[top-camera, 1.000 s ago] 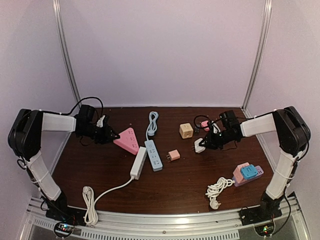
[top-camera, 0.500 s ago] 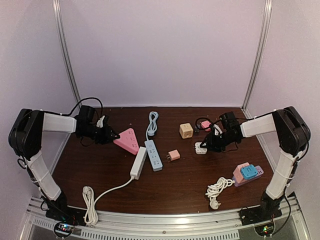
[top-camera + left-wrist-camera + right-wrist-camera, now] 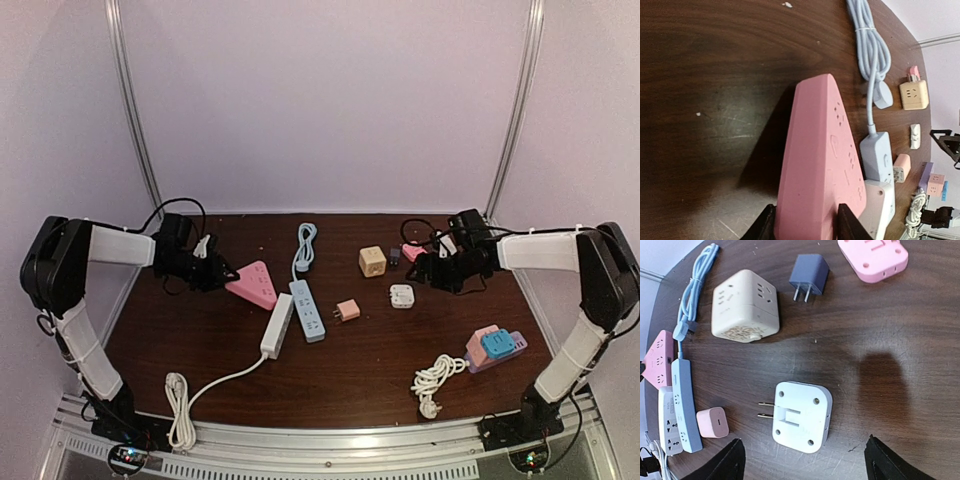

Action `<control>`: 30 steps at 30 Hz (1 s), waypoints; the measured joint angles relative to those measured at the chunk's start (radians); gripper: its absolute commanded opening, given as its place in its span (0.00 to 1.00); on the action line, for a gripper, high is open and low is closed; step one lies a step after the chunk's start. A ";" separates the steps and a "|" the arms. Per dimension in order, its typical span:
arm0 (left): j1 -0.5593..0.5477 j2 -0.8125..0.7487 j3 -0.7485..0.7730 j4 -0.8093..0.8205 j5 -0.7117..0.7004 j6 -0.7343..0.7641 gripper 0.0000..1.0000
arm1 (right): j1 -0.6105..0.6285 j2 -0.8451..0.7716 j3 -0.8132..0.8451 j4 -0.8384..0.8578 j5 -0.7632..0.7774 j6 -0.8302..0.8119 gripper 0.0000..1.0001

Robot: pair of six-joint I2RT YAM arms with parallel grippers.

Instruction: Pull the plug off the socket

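Table (image 3: 350,390): one white plug (image 3: 801,416) lying loose, one pink triangle socket (image 3: 820,165).

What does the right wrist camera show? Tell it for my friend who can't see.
A white plug adapter lies flat on the dark wooden table, prongs pointing left, just in front of the open right pincer. Beyond it sit a cream cube socket, a dark blue charger and a pink socket block.

Beige cube socket (image 3: 372,262), blue power strip (image 3: 308,311), white power strip (image 3: 277,325), small pink charger (image 3: 347,310), coiled white cord (image 3: 434,380)
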 measured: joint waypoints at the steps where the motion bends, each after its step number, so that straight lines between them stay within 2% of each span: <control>1: -0.001 0.006 0.000 -0.005 -0.012 0.001 0.44 | 0.002 -0.018 0.000 -0.006 0.010 -0.001 0.85; 9: -0.001 0.021 -0.001 -0.021 -0.051 0.019 0.47 | 0.011 -0.136 -0.003 -0.069 0.108 -0.003 0.90; 12: -0.001 0.021 -0.003 -0.026 -0.066 0.027 0.47 | 0.011 -0.172 -0.013 -0.099 0.145 -0.001 0.99; 17: -0.001 0.021 -0.010 -0.035 -0.073 0.036 0.50 | 0.011 -0.251 -0.035 -0.167 0.217 0.025 1.00; 24: -0.001 0.016 -0.012 -0.037 -0.091 0.039 0.64 | 0.011 -0.370 -0.032 -0.320 0.341 0.111 1.00; 30: -0.002 -0.018 -0.016 -0.089 -0.111 0.041 0.74 | 0.008 -0.384 0.003 -0.534 0.451 0.249 1.00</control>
